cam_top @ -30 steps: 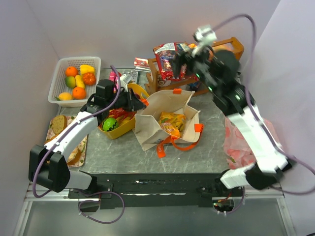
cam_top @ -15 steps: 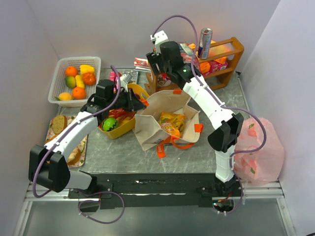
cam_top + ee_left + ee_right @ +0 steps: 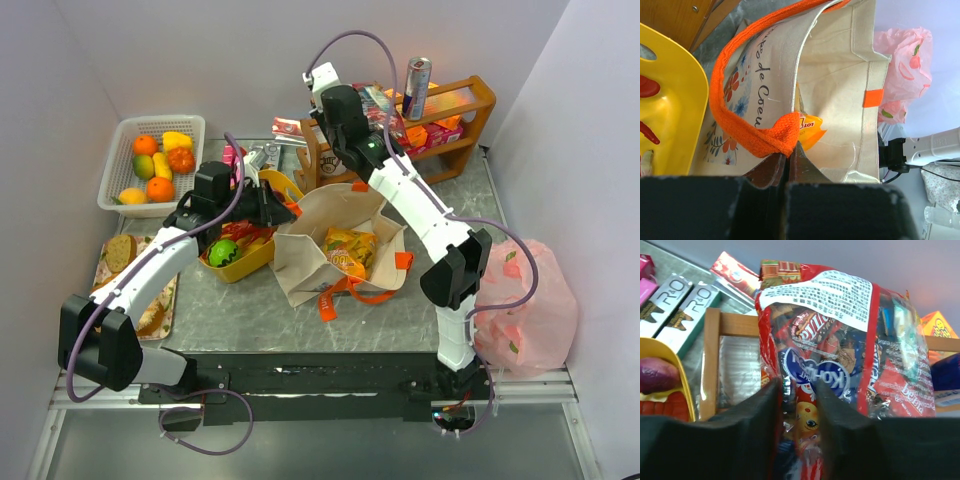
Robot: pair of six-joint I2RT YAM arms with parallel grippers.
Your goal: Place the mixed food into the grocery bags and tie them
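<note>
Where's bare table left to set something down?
Free: the strip between the canvas tote and the near edge, and the patch between tote and pink bag. Crowded: the back and left, where the white basket, yellow tub and wooden rack pack together.

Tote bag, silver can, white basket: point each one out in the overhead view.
Tote bag [image 3: 300,262], overhead view, on its cream front panel.
Silver can [image 3: 417,85], overhead view, on the middle of its side.
White basket [image 3: 112,172], overhead view, on its left wall.
</note>
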